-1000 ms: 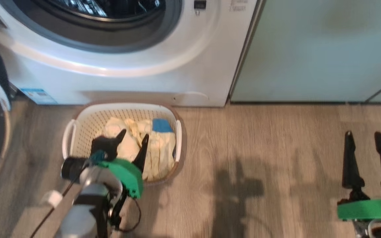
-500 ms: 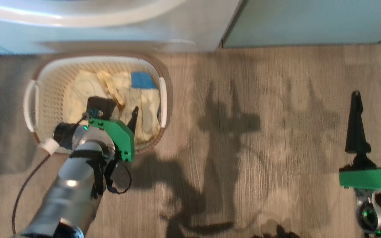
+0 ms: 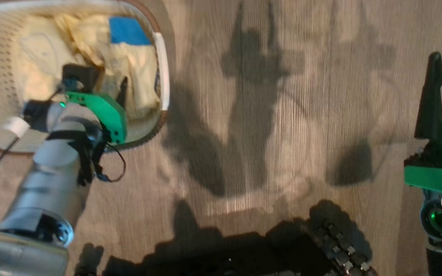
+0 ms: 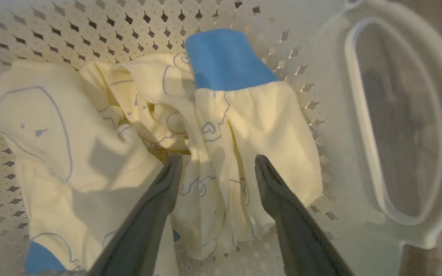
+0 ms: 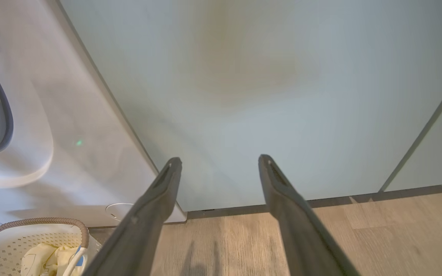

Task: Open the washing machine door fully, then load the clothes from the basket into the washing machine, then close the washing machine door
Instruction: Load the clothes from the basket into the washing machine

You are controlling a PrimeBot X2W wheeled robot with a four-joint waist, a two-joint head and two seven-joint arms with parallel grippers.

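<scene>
1. clothes (image 4: 267, 126), pale yellow with blue cuffs, lie heaped in the basket (image 4: 90, 34), which stands on the wooden floor (image 3: 263, 153) just in front of the washing machine (image 5: 71, 115).
2. left forearm (image 3: 52, 172) reaches forward over the basket's near rim, with the wrist tipped down into it.
3. left gripper (image 4: 217, 161) points down at the heap with its jaws wide apart and a fold of yellow cloth lying between the two tips. nothing is clamped, and whether the tips touch the cloth i cannot tell.
4. right gripper (image 5: 219, 159) hangs well apart to the right above the floor, jaws wide and empty, fingers aimed toward the pale green cabinet (image 5: 263, 76) beside the washing machine.
</scene>
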